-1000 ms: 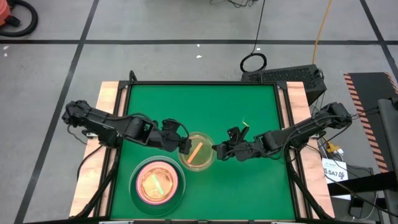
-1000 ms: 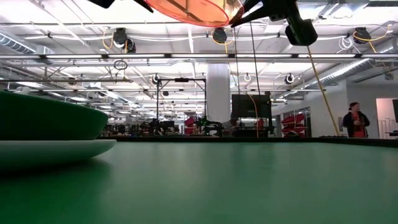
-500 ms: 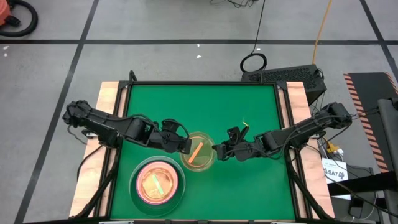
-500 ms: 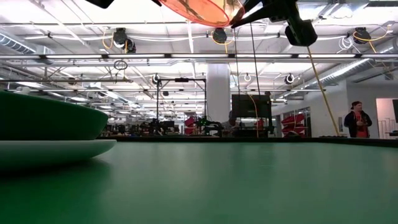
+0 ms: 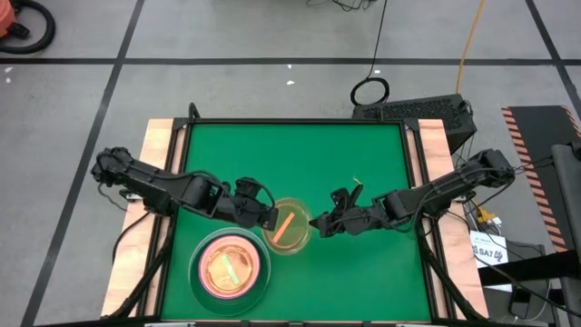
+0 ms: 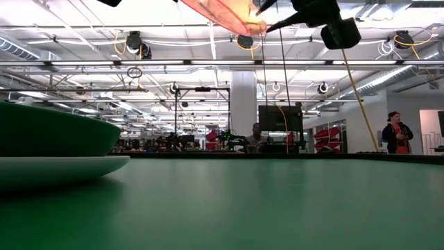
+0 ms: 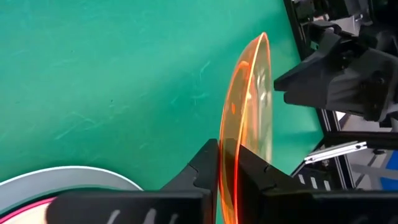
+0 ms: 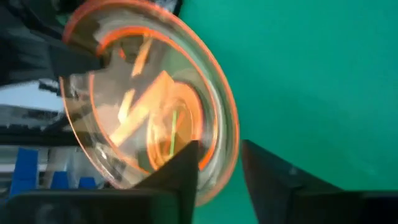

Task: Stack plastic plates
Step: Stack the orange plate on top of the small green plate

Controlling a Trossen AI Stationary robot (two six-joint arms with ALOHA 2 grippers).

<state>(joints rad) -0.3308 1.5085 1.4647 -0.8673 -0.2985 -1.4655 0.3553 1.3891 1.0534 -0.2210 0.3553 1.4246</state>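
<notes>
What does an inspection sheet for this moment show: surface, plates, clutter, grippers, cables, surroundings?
Surface: green table mat, wooden side strips.
Job's things: stack of plates near the front left, pink showing on top; small orange plate held off the table, tilted.
Clutter: nothing seen.
Grippers: left gripper shut on the orange plate's rim; right gripper fingers apart at the opposite rim.
Cables: cable coil and orange cord on the floor behind the table.
Surroundings: open workshop hall; a person standing far right.

Glossy translucent orange plate (image 5: 288,226); matt green table mat (image 5: 363,163); wooden edges (image 5: 162,136).
</notes>
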